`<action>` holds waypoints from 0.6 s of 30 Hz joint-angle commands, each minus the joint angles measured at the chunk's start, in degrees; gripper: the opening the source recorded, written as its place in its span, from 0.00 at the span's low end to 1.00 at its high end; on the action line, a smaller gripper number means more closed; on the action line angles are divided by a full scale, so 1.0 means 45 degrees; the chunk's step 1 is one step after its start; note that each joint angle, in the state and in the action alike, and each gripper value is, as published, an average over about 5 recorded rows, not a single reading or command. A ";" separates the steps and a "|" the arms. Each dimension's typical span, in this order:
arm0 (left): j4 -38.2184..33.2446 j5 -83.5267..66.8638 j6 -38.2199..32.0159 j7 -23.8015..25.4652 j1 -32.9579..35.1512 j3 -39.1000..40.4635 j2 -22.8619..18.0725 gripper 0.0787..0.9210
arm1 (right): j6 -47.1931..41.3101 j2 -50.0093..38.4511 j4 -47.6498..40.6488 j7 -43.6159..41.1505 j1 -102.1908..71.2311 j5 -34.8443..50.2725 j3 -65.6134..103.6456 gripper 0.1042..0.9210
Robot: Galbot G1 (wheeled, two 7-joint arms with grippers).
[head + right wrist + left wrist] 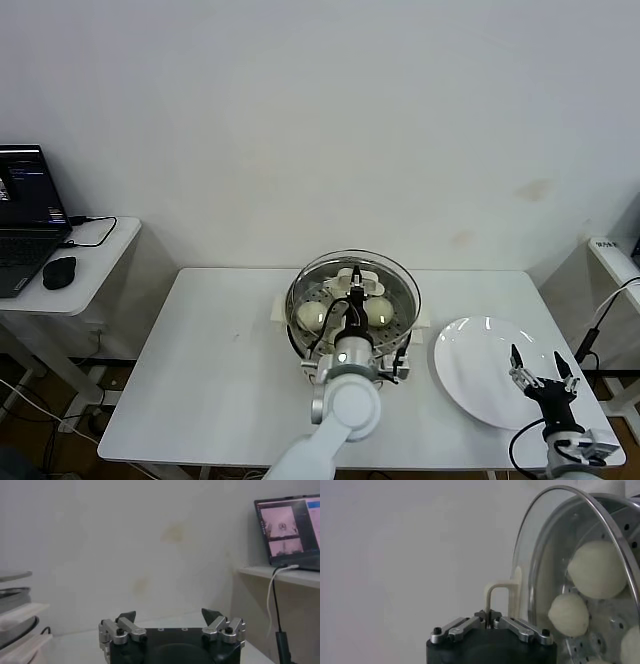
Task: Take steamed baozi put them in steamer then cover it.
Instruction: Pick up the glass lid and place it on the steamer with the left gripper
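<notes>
White counter (220,370) carrying everything. Steel steamer (352,345) sitting at centre, glass lid (352,275) held tilted over it. Plate (480,365) lying just right of it. Baozi (596,569) sitting inside on perforated tray. Left claw (488,614) pinching lid's cream handle (497,587), pressed together. Right claw (541,370) hovering spread over plate's near edge, gripping nothing.

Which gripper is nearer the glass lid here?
Left. The left gripper is shut on the glass lid handle over the steamer; the right gripper hovers open above the white plate.
</notes>
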 commanded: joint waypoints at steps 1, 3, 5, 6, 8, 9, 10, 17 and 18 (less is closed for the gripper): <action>0.0225 -0.0004 0.0030 -0.0022 0.0097 -0.0081 -0.0062 0.06 | 0.0017 0.0022 -0.0090 -0.0007 0.0032 -0.0067 -0.0049 0.88; 0.0213 0.0019 0.0029 -0.0038 0.0174 -0.0123 -0.0062 0.06 | 0.0021 0.0019 -0.0107 -0.0009 0.0035 -0.0079 -0.0052 0.88; 0.0196 0.0025 0.0029 -0.0041 0.0258 -0.0153 -0.0060 0.06 | 0.0027 0.0012 -0.0129 -0.0011 0.0039 -0.0087 -0.0050 0.88; 0.0184 0.0023 0.0029 -0.0040 0.0291 -0.0164 -0.0060 0.06 | 0.0028 0.0008 -0.0140 -0.0011 0.0042 -0.0090 -0.0049 0.88; 0.0166 0.0011 0.0028 -0.0033 0.0331 -0.0174 -0.0061 0.06 | 0.0029 0.0003 -0.0166 -0.0010 0.0057 -0.0098 -0.0047 0.88; 0.0166 0.0010 0.0028 -0.0039 0.0338 -0.0180 -0.0061 0.06 | 0.0029 0.0002 -0.0173 -0.0009 0.0066 -0.0104 -0.0048 0.88; 0.0167 0.0005 0.0028 -0.0044 0.0341 -0.0188 -0.0062 0.06 | 0.0027 0.0004 -0.0178 -0.0008 0.0073 -0.0109 -0.0050 0.88; 0.0186 -0.0085 0.0024 -0.0085 0.0366 -0.0259 -0.0051 0.06 | 0.0037 0.0012 -0.0213 -0.0010 0.0094 -0.0141 -0.0075 0.88; 0.0194 -0.0097 0.0024 -0.0101 0.0373 -0.0259 -0.0052 0.06 | 0.0043 0.0014 -0.0221 -0.0011 0.0095 -0.0146 -0.0079 0.88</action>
